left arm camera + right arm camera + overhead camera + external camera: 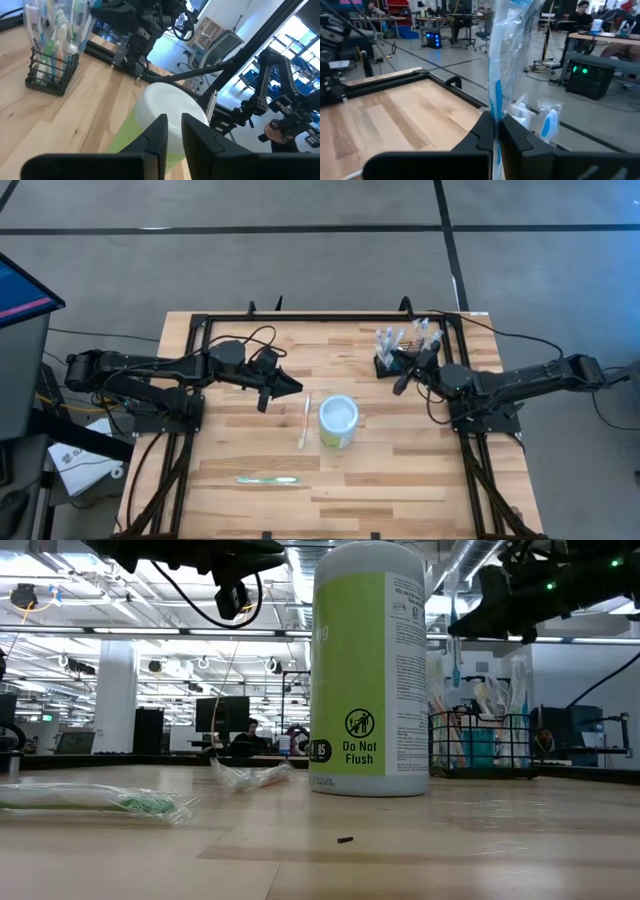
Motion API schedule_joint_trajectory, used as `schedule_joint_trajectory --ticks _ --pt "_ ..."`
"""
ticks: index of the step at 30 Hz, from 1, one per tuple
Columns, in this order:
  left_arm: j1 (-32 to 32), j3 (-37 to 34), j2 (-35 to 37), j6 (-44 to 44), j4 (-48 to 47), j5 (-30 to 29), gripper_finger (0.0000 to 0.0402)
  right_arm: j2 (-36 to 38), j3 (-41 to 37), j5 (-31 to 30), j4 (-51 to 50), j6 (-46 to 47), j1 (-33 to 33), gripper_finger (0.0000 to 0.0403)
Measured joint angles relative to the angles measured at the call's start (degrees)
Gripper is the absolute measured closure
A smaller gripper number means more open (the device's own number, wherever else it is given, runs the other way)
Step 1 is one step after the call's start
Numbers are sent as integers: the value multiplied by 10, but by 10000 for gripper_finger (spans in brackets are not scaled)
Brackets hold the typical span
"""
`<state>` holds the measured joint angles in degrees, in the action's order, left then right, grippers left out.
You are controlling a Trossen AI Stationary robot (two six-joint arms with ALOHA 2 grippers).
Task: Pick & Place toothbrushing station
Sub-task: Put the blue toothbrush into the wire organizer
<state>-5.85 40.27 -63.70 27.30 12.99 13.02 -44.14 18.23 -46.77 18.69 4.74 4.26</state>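
Note:
The toothbrushing station, a small black wire-mesh basket (392, 363), stands at the table's far right with several wrapped toothbrushes upright in it. It also shows in the low view (480, 745) and the left wrist view (50, 75). My right gripper (402, 383) is at the basket's near side, shut on one clear-wrapped blue toothbrush (495, 75). My left gripper (290, 387) is part open and empty, in the air left of the white-and-green round cup (338, 421). My right gripper pinches the wrapped blue toothbrush (494, 107) between its two fingers, which lie across it. The brush stands about upright in the hold (455, 640), over the basket's left end. Whether its lower end is clear of the basket, I cannot tell.
The cup (370, 670) stands upright at mid-table. One wrapped toothbrush (304, 420) lies just left of it, another (267, 479) lies near the front edge. A black frame (330, 317) borders the table's far and side edges.

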Motion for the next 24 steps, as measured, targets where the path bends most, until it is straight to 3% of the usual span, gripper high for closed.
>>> schedule_joint_trajectory --ticks 6,24 --pt "0 0 0 0 1 0 353 -8 -3 -41 -1 -22 -1 403" --pt "0 0 0 0 1 0 353 -76 -16 -43 25 -3 -33 402"
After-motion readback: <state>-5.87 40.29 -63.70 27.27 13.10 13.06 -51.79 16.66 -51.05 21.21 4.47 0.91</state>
